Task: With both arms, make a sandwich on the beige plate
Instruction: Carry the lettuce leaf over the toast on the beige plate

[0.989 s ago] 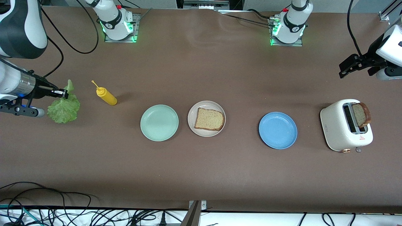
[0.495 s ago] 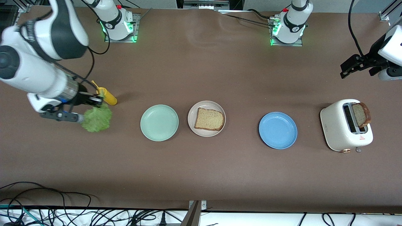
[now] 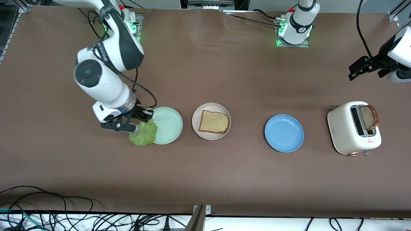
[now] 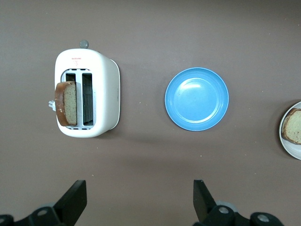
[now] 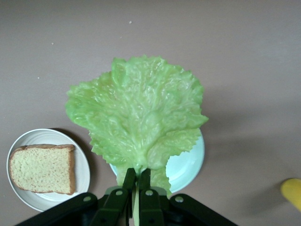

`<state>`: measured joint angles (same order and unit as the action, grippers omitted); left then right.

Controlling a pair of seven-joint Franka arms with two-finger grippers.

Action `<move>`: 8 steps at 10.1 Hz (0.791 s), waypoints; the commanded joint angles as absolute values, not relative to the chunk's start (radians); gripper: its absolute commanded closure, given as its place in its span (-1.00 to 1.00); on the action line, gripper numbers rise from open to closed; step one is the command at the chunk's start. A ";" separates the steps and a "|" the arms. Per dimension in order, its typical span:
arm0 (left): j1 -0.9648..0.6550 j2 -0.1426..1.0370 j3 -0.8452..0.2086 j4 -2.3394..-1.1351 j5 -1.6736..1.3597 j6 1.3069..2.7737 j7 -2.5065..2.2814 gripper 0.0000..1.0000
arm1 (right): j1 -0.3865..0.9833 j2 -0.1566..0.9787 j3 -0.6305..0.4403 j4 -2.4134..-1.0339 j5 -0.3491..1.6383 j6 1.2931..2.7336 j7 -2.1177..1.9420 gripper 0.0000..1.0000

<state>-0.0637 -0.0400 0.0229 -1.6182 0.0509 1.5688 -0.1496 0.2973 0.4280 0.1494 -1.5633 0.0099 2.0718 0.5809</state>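
My right gripper is shut on the stem end of a ruffled green lettuce leaf, which hangs over the edge of the mint green plate. In the right wrist view the fingers pinch the lettuce. One square brown bread slice lies on the beige plate, beside the mint plate toward the left arm's end. A second bread slice sticks out of the white toaster. My left gripper waits open and holds nothing, up in the air by the toaster.
A blue plate lies between the beige plate and the toaster. A yellow squeeze bottle shows at the edge of the right wrist view; the right arm hides it in the front view. Cables run along the table's near edge.
My right arm has swung from its own end of the table past the yellow bottle, carrying the lettuce to the mint plate's edge. The left arm has hardly moved.
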 commanded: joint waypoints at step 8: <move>-0.084 -0.026 -0.015 -1.588 0.081 1.546 -0.164 -1.00 | 0.295 0.434 0.141 -1.546 0.012 2.082 0.597 1.00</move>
<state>-0.0753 -0.0395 -0.0123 -1.6180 0.0508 1.5687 -0.1515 0.2934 0.4360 0.1392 -1.5562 0.0099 2.0805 0.5850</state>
